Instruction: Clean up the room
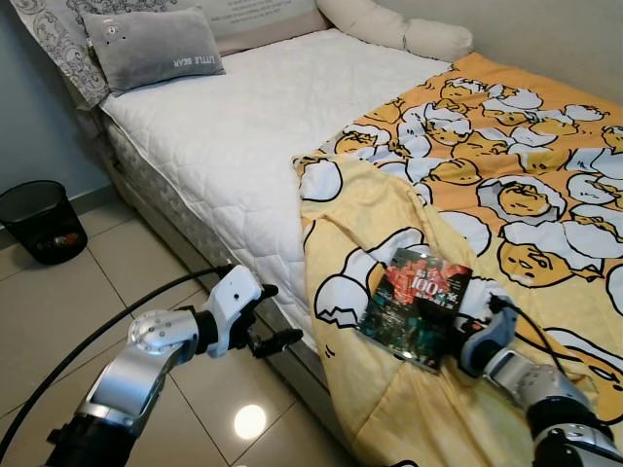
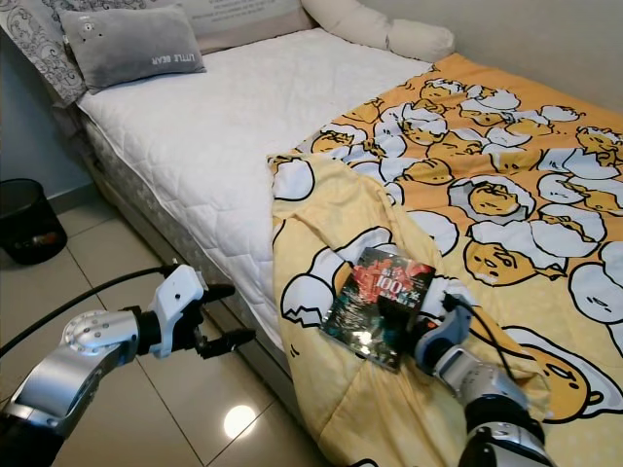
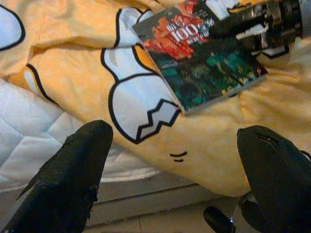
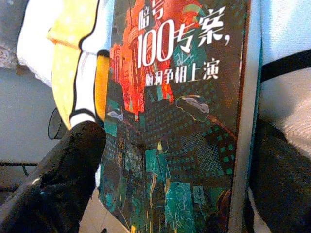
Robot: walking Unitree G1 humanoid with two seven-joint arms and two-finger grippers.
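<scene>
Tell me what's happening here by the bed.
The robot stands at the side of a bed. Its right end effector has its fingers on either side of a book with a dark illustrated cover, which lies on the yellow cartoon blanket near the bed's edge. The left end effector hovers open over the tiled floor beside the mattress, holding nothing. A black wastebasket sits by the wall.
</scene>
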